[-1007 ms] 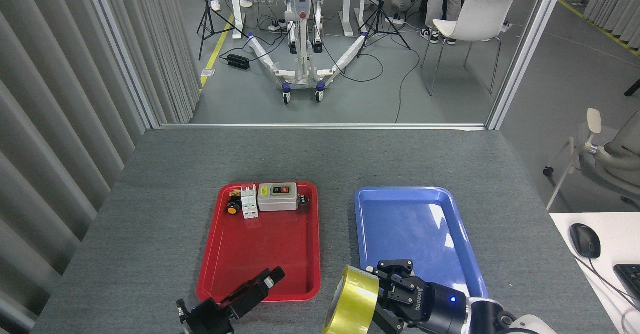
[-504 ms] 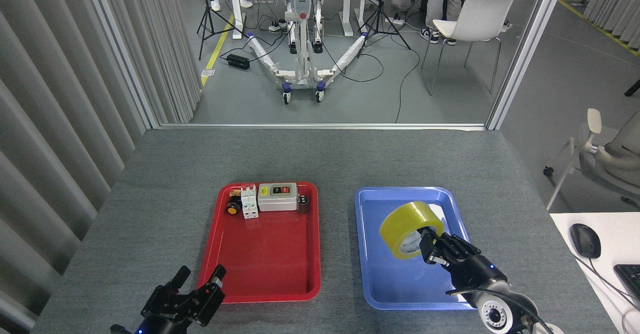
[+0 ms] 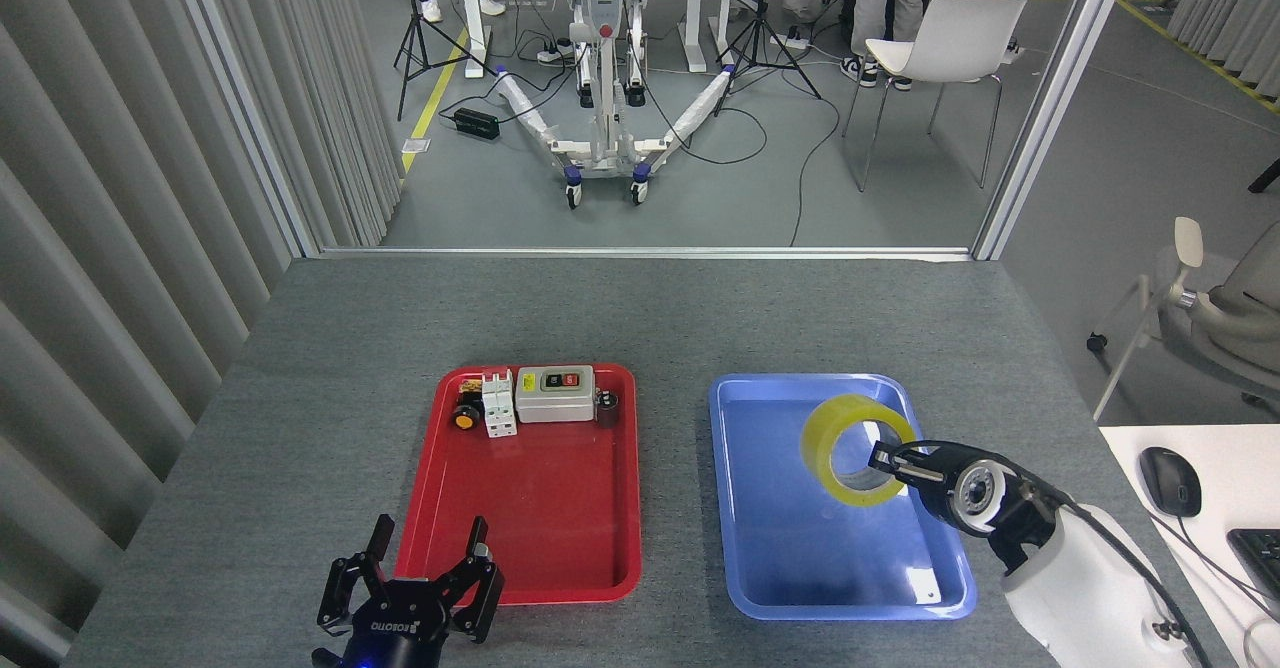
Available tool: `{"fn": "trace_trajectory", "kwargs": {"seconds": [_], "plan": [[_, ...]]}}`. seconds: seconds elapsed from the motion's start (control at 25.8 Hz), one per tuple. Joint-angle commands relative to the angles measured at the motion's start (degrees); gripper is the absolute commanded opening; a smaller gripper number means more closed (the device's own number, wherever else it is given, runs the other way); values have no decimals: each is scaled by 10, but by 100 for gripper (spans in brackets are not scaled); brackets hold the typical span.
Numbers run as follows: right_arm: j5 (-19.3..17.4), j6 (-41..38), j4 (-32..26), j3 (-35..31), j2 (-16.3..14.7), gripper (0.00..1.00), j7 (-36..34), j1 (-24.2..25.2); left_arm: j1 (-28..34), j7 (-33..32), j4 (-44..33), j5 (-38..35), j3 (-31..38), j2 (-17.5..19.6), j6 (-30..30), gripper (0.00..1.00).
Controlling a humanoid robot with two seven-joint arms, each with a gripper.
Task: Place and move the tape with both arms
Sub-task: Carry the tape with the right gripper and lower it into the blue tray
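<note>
Two end effectors, two trays, one tape roll on the grey surface [image 3: 330,338]. Nearest, left end effector [image 3: 425,568] spread wide, empty, at the red tray's [image 3: 520,508] near edge, turned upright since before. Right end effector [image 3: 893,461] clamped on the tape [image 3: 845,445]: translucent yellow ring, tilted, above the blue tray's [image 3: 790,548] far right part, shifted rightward.
</note>
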Motion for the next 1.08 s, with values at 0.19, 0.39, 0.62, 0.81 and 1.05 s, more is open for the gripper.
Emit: {"fn": "trace_trajectory", "kwargs": {"seconds": [0.19,0.39,0.62,0.81,1.05], "plan": [[-97,49,121,127,-15,25,9,-105,-21,37,28,-27,-15,-8,-40,100],[-97,48,161,155,-9,26,8,-108,-49,39,55,-27,-48,-7,-37,100],[-97,37,168,161,4,29,5,-107,-62,42,69,-25,-47,-7,-3,100],[-97,26,171,161,11,29,1,-108,-60,43,69,-5,-44,-6,31,100],[-93,15,189,162,25,35,-1,-107,-53,43,44,-2,-48,-9,36,100]]}}
